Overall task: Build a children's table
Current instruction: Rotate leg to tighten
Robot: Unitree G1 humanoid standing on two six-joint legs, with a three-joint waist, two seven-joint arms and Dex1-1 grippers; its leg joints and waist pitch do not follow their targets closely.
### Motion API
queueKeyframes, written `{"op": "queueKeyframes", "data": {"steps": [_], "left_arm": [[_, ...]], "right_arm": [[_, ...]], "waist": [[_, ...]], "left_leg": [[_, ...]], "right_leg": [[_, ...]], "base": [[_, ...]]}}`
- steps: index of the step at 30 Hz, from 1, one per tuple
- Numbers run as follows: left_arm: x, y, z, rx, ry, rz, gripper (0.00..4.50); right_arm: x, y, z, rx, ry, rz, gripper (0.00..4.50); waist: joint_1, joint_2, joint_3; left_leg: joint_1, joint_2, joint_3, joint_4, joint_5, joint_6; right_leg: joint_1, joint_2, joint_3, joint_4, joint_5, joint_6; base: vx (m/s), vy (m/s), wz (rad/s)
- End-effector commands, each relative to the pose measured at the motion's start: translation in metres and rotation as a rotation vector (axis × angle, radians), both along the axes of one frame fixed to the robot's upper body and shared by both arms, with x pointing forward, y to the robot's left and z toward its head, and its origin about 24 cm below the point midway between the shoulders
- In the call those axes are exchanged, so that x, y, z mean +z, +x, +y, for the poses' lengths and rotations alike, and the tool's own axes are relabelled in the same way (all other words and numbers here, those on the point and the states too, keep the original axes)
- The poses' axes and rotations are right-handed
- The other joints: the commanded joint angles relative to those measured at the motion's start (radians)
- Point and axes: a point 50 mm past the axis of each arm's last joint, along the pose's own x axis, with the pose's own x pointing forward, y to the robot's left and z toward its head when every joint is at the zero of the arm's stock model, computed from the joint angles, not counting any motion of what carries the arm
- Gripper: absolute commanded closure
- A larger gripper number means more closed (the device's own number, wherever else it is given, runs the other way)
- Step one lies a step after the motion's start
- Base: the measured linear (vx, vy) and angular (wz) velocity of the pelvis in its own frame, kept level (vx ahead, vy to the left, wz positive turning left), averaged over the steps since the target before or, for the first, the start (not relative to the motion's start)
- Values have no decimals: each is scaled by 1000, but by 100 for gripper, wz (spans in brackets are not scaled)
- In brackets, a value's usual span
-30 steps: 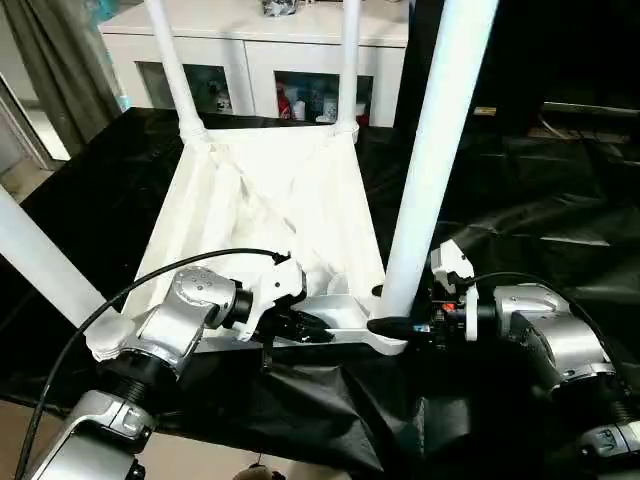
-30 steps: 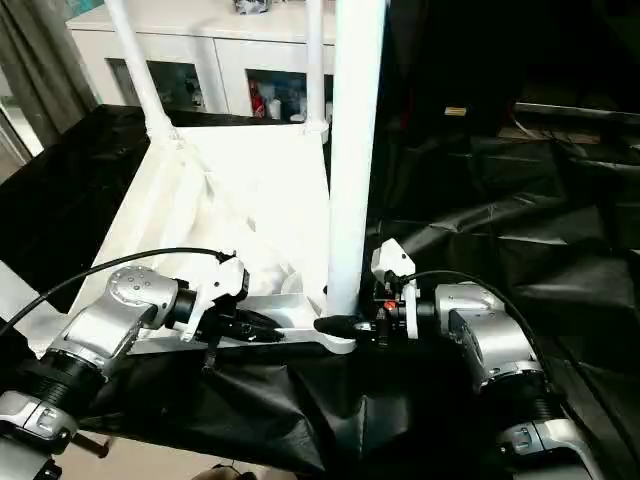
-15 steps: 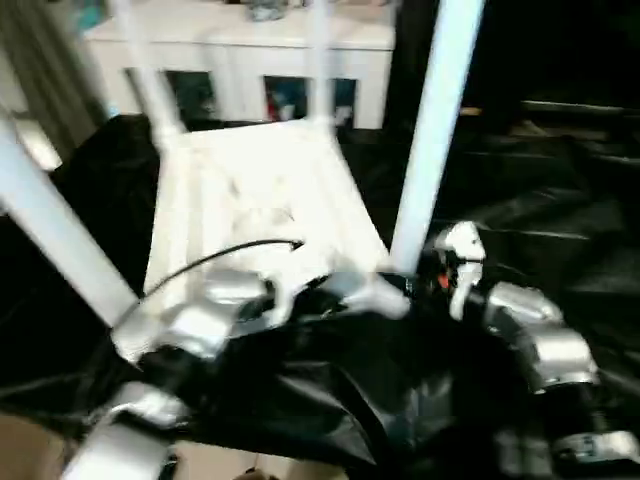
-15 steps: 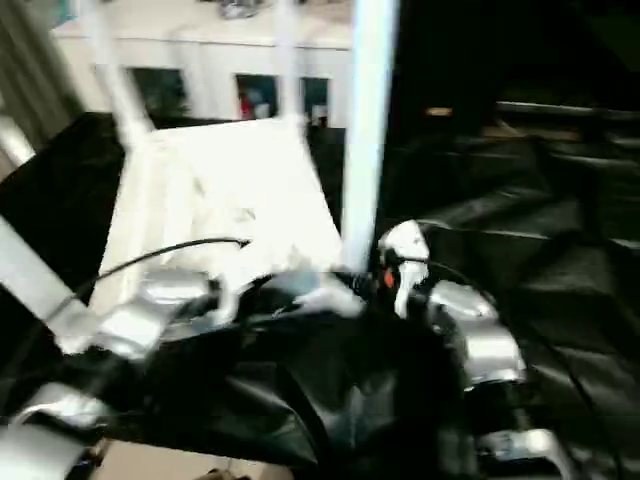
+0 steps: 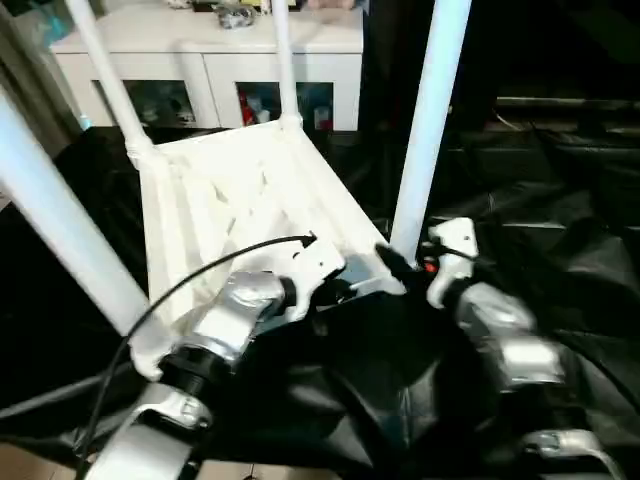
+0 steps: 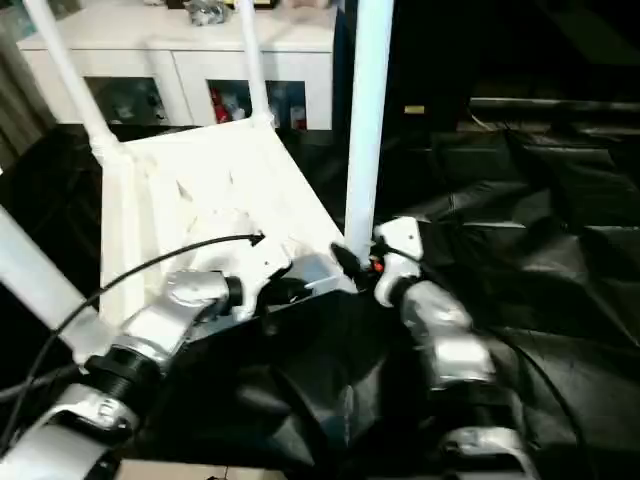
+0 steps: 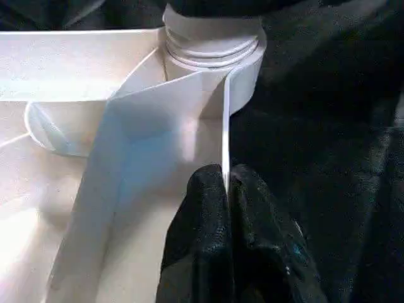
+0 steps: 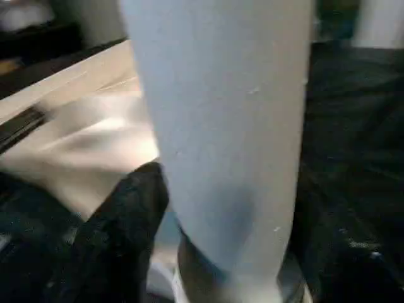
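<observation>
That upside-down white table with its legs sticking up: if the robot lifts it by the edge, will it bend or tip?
Probably fairly stiff: the table has ribs under its top. It looks light, being thin plastic with tubular legs. Lifted by the rim, where the left end effector pinches, it could swing or tip, since the tall legs put weight high.

The tabletop [image 5: 240, 190] is white, with a pattern of raised white ribs crossing its underside. The four legs [image 5: 425, 120] are plain white too. The bench [image 5: 560, 200] is covered in shiny black sheeting full of wrinkles. Both robot forearms [image 5: 505, 345] are silver, and a black cable [image 5: 190, 280] runs along the left one. The left tool [image 7: 227, 208] has black fingers. The right tool [image 5: 390, 262] is black, with a small red spot beside it. The cabinet [image 5: 210, 50] behind is white with dark glass fronts.
</observation>
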Motion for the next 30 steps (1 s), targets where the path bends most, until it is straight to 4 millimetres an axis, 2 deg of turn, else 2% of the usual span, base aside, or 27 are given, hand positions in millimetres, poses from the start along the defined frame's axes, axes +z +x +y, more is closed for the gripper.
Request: {"op": "queueKeyframes", "data": {"steps": [1, 4, 6, 9, 11, 14, 16, 25, 28, 29, 30], "left_arm": [[19, -4, -11, -139, -83, -56, 450], [18, -9, 0, -219, -53, -29, 450], [17, -13, 10, -274, -27, -2, 450], [16, -16, 21, -321, 8, 24, 450], [15, -17, 27, -341, 23, 39, 450], [17, -16, 31, -344, 31, 40, 450], [17, -15, 32, -344, 36, 37, 450], [18, -13, 27, -307, 19, 19, 450], [17, -7, 22, -220, -5, -1, 450], [17, -1, 15, -145, -22, -24, 450], [17, 0, 14, -136, -23, -27, 450]], "right_arm": [[-5, -16, 30, 301, 10, 49, 133], [0, -17, 15, 354, -31, 63, 133], [5, -18, 5, 404, -54, 76, 133], [8, -19, -5, 453, -90, 87, 133], [10, -20, -8, 488, -109, 97, 133], [11, -20, -9, 508, -114, 103, 159], [11, -20, -7, 523, -115, 106, 179], [8, -25, -1, 551, -92, 119, 226], [4, -26, -1, 487, -71, 124, 234], [-3, -21, 1, 357, -66, 123, 234], [-5, -21, 1, 338, -66, 123, 235]], "waist": [[12, -12, -67], [21, -9, -74], [30, -9, -74], [42, -6, -72], [54, -7, -68], [55, -9, -65], [54, -12, -65], [53, -9, -65], [55, -9, -65], [52, -10, -62], [51, -11, -62]], "left_leg": [[12, 43, -21, -73, -270, 81], [11, 47, -17, -62, -177, 116], [13, 50, -16, -60, -161, 121], [20, 53, -13, -61, -185, 107], [26, 57, -14, -67, -227, 78], [29, 58, -13, -73, -278, 42], [27, 57, -14, -75, -291, 31], [24, 55, -14, -73, -274, 32], [27, 56, -13, -73, -285, 29], [26, 55, -13, -75, -298, 23], [25, 54, -13, -75, -301, 19]], "right_leg": [[47, -36, 27, -59, -192, -240], [49, -35, 22, -43, -90, -276], [48, -34, 22, -40, -74, -289], [43, -32, 23, -41, -106, -294], [39, -33, 25, -46, -165, -281], [36, -33, 27, -49, -214, -266], [38, -35, 28, -51, -237, -256], [38, -37, 29, -53, -252, -240], [35, -36, 30, -56, -257, -239], [34, -36, 30, -59, -278, -236], [34, -36, 30, -60, -291, -230]], "base": [[0, 0, 0], [0, 0, 0], [0, 0, 0], [0, 0, 0], [0, 0, 0], [0, 0, 0], [0, 0, 0], [0, 0, 0], [0, 0, 0], [0, 0, 0], [0, 0, 0]]}}
